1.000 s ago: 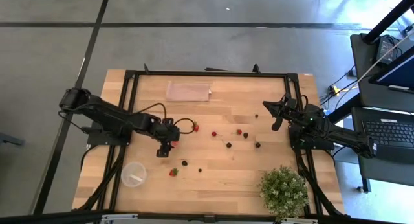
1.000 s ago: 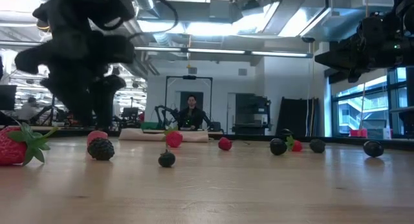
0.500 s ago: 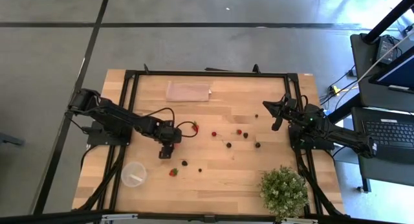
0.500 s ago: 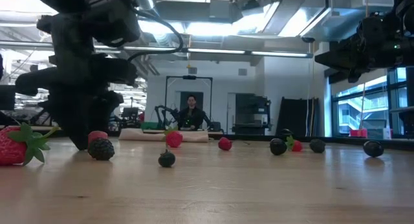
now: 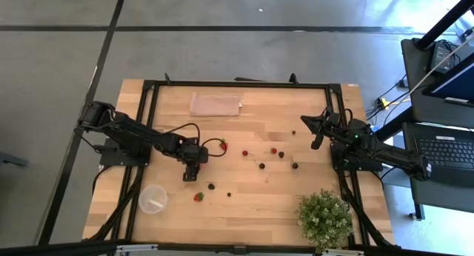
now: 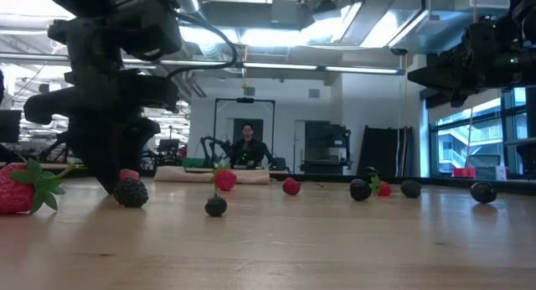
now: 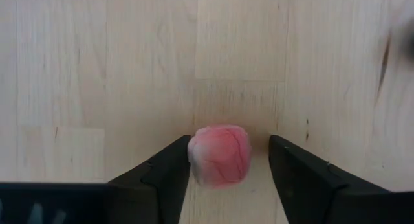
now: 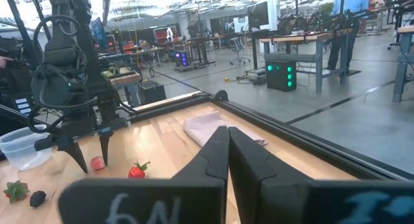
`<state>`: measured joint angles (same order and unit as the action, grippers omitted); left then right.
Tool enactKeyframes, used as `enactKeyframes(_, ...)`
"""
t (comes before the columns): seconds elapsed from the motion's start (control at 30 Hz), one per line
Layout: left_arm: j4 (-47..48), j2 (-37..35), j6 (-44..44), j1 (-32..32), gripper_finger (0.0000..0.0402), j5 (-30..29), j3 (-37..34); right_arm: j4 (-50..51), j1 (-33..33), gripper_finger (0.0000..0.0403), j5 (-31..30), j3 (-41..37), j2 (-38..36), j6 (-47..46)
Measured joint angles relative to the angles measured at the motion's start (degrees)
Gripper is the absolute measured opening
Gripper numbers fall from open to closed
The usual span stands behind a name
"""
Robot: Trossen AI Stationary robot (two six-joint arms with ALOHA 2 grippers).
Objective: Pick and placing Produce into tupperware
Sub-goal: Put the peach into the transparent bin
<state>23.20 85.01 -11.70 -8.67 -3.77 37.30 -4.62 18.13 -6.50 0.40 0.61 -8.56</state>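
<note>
Produce lies scattered over the counter [image 5: 252,204], and as far as we can see none of it has reached the tupperware [image 5: 152,199], which sits near the counter's front-left corner. There is a whitish patch inside the tub in the high view, but we cannot tell whether it is a reflection or something else; no red or dark fruit shows there. So we judge the task to be at its very start, with every piece left to move.

We are at work on one piece now. Our left pincer [image 7: 228,175] is down at the counter, its two fingers straddling a pale pink-red berry [image 7: 219,155]; one finger appears to touch the berry, the other stands apart with a gap, so the jaws are open around it and not yet clamped. In the low view the same pincer [image 6: 113,179] stands over that berry just behind a blackberry [image 6: 131,192].

Left to collect: a strawberry [image 5: 223,145] with its green top just beside the left arm, another strawberry [image 5: 198,197] close to the tub, two dark berries [image 5: 212,186] near it, and a cluster of red and dark fruits [image 5: 272,151] toward the middle-right.

Our right pincer [image 8: 228,146] waits raised over the counter's right edge, fingers pressed together and holding nothing. A potted plant [image 5: 324,217] and a pinkish cloth [image 5: 216,104] take no part.
</note>
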Motion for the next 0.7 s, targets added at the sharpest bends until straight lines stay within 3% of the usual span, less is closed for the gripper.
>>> enactKeyframes(0.3,0.2,0.0,-1.79,0.02,0.0121,-0.18,0.02,0.0,0.0,0.0013,0.0,0.0,0.01,0.02)
enactKeyframes(0.53,0.35,-0.04,-1.88,0.05,0.0094,1.25,0.15,0.0,0.0,0.0013,0.0,0.0,0.01,-0.19)
enactKeyframes(0.7,11.92,-1.97,-1.73,0.01,0.0094,3.58,5.27,0.0,0.0,0.0013,0.02,0.0,-0.01,-0.11)
